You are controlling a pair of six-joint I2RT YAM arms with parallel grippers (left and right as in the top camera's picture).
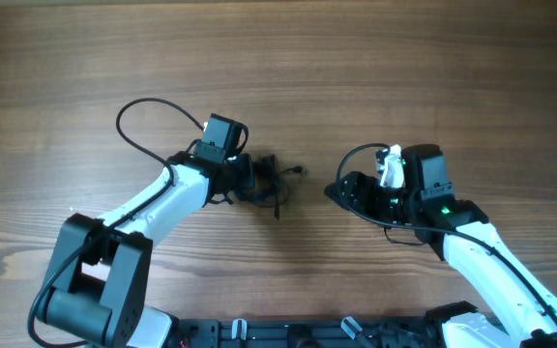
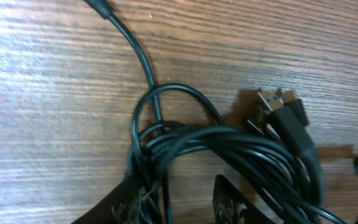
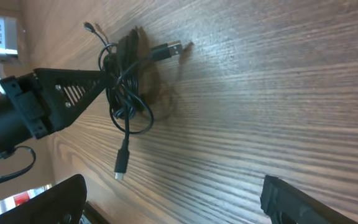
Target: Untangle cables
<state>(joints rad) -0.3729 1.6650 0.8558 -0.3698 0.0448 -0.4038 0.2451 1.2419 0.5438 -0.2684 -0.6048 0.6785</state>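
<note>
Cables [image 1: 267,184] sit mid-table [image 1: 404,77] as one tight tangle. The left gripper [image 1: 248,180] is at the tangle's near edge with its jaws partly closed around strands; can't tell if they truly pinch. Right gripper [image 1: 341,190] is well apart from it, jaws wide open and empty. Step in hand, as I read it: anchor and pull apart. Left should hold a firm bite on the bunch, right should go for a free end — the USB plug [image 3: 174,48] or the small plug [image 3: 121,169] — and draw slowly outward, low to the table, so loops slip rather than cinch.
</note>
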